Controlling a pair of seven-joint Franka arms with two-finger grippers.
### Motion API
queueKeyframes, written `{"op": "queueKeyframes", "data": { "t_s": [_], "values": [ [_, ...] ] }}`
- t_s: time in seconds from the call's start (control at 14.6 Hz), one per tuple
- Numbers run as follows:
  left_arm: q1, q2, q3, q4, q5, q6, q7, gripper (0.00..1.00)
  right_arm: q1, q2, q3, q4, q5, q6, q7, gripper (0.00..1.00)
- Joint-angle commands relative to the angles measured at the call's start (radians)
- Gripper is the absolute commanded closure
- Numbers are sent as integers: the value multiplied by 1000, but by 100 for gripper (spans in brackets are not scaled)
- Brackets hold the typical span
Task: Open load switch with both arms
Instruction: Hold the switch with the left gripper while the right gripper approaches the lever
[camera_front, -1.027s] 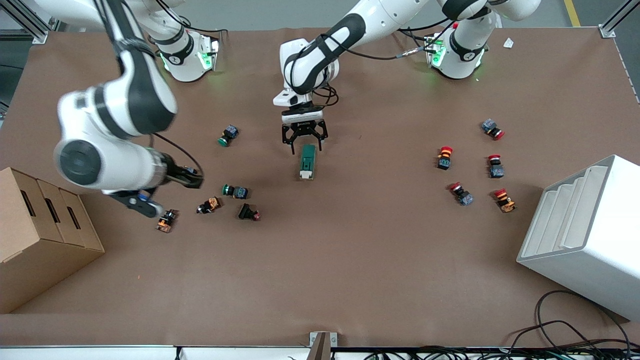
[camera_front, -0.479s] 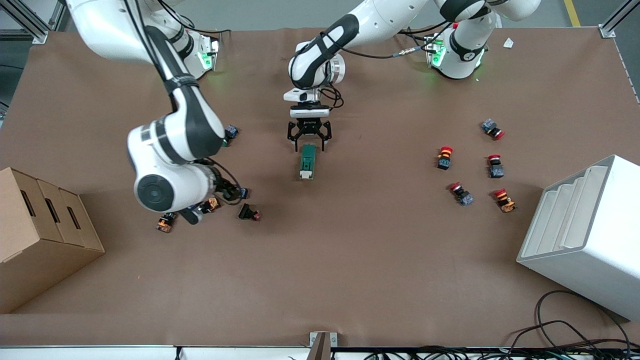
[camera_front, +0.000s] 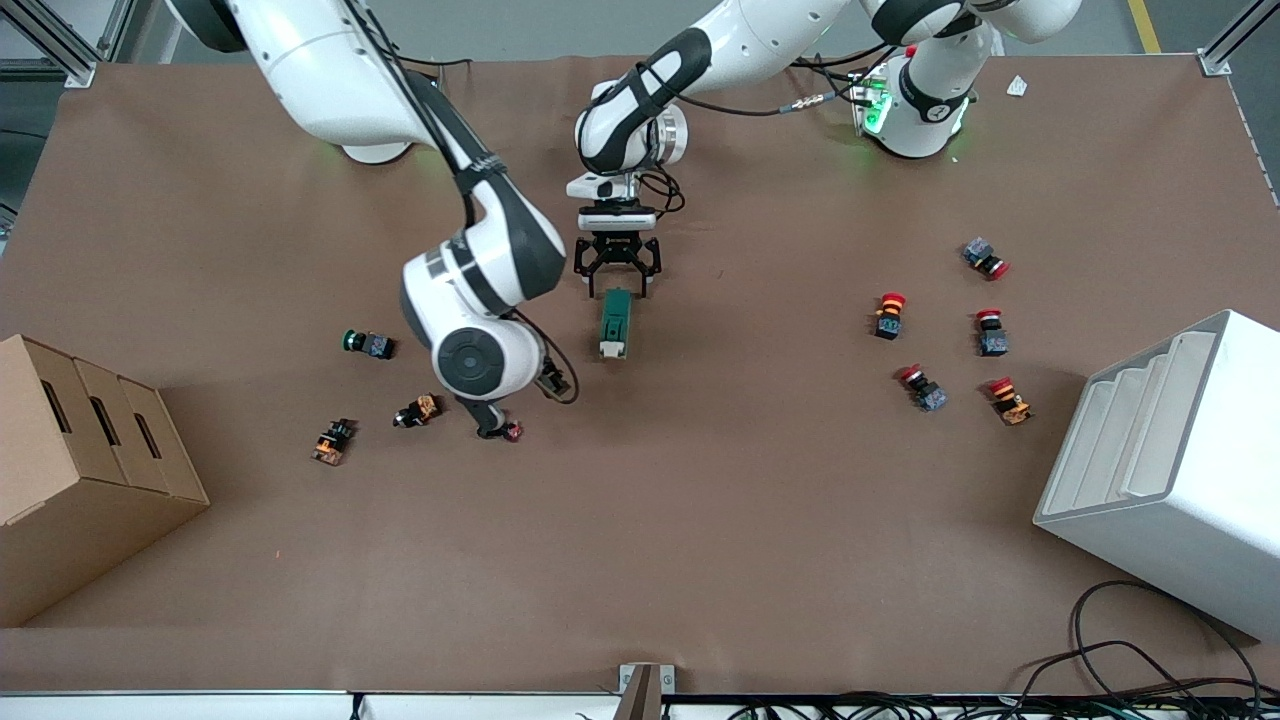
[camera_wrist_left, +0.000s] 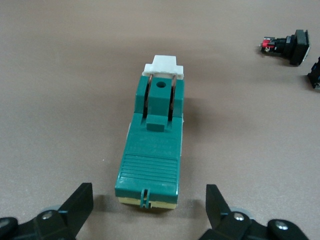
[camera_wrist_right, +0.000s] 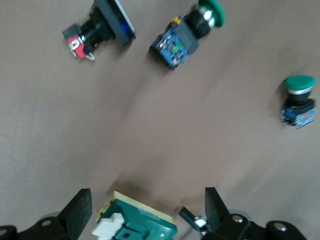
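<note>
The load switch lies on the brown table near its middle, a dark-green block whose white lever is at the end nearer the front camera. My left gripper is open at the switch's other end. In the left wrist view the switch lies between the spread fingers, with gaps on both sides. My right gripper hangs open beside the lever end, toward the right arm's end of the table. In the right wrist view the switch's lever end shows between that gripper's open fingers.
Several push buttons lie near the right arm: a green one, two orange ones, a black-and-red one. Several red-capped buttons lie toward the left arm's end. A cardboard box and a white bin flank the table.
The right arm has swung from the cardboard-box end toward the switch, and its gripper is now by the lever end. The left gripper has stayed at the switch's other end.
</note>
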Motion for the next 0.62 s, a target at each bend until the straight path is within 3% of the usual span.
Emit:
{"op": "queueKeyframes", "data": {
  "t_s": [0.0, 0.55],
  "values": [
    [-16, 21, 7, 11, 19, -6, -10, 1, 56, 65, -11, 21, 19, 61, 72, 0],
    [-46, 62, 8, 27, 21, -60, -10, 1, 142, 100, -10, 19, 22, 102, 167, 0]
  ]
}}
